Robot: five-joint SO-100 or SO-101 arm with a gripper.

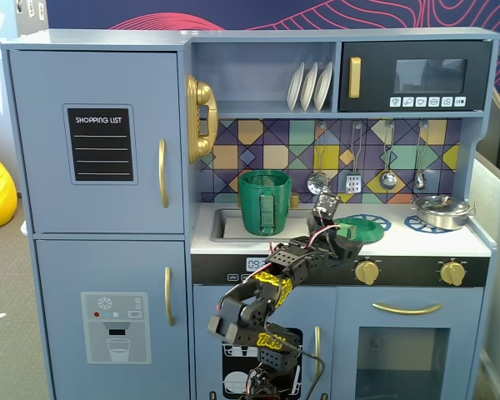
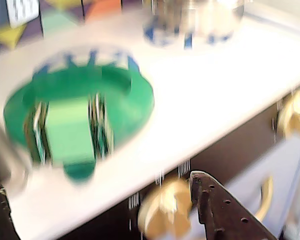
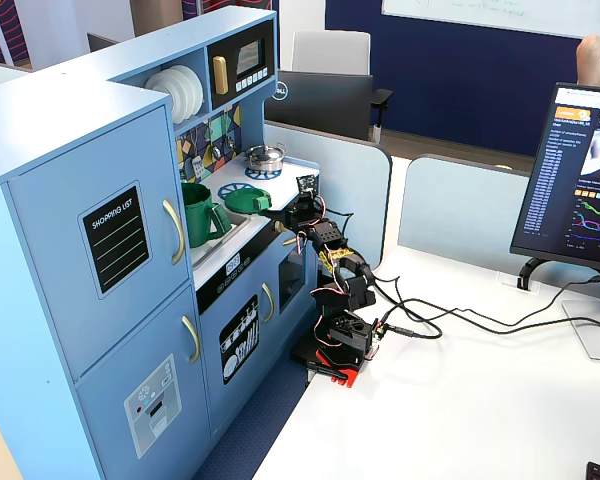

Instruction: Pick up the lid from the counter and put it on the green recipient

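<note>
Backsplash and shelf close the room behind and above my gripper, so I must lift low and sideways. The green recipient stands in the sink, left of the fingers in a fixed view. The lid lies on the counter just ahead of them. Whether the fingers are apart, I cannot tell. A poor grip could push the lid over the front edge.

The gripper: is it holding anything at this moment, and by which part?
It is holding nothing. The gripper is at the lid on the counter, but the blurred wrist view does not show a closed hold.
</note>
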